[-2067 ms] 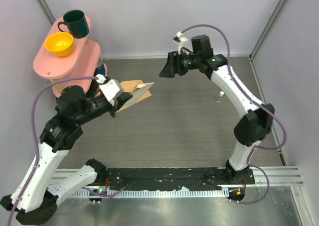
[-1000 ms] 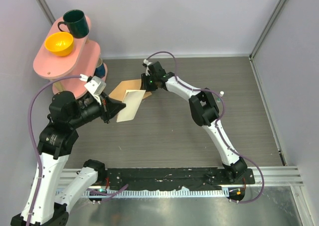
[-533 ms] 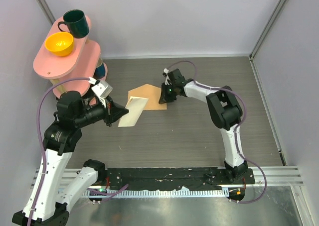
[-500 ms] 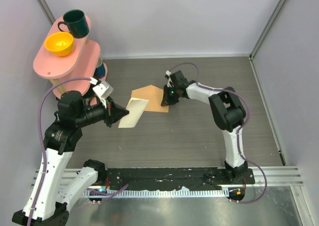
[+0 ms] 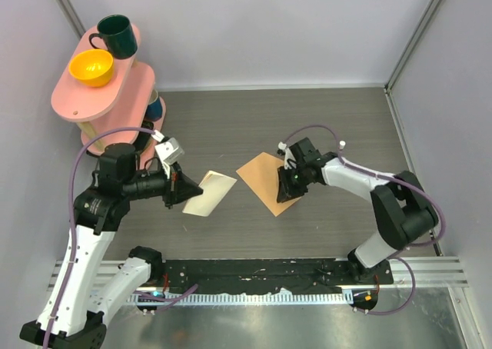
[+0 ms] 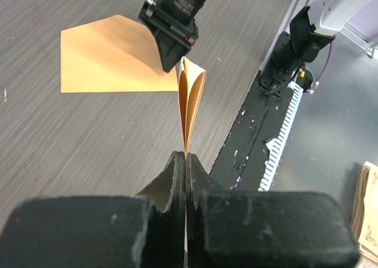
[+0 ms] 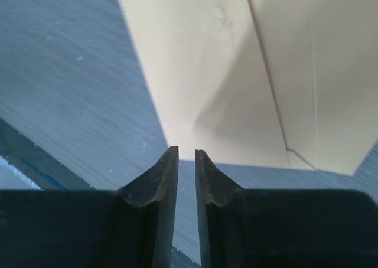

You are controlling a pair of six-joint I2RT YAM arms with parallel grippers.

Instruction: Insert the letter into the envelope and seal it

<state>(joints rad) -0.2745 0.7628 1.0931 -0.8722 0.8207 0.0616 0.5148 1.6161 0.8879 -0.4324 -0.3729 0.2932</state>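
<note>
L gripper (image 5: 181,191) is seen clamped fully shut on the letter (image 5: 210,193), which is held by the middle of one long side, clear of the table (image 5: 330,126). In the left wrist view the sheet is seen edge-on, folded into a narrow loop just past the fingertips. The envelope (image 5: 264,181) is laid flat near the table's centre, apart from the letter w/ a strip of bare table between them. R gripper (image 5: 290,186) is set at the envelope's right-hand corner. Its jaws are nearly together w/ a thin slit left, and no paper is pinched in them.

Handling, as judged: both items are very light, thin, floppy paper, easily creased, bent or slid. The letter is best gripped at one end, not mid-side as it is held here, so the free end can be fed in first, though it may sag or spring open. The envelope is likely to skate on the table. It prob. needs to be pinned at a corner or lifted by the flap edge, away from the mouth, so the opening isn't blocked.
</note>
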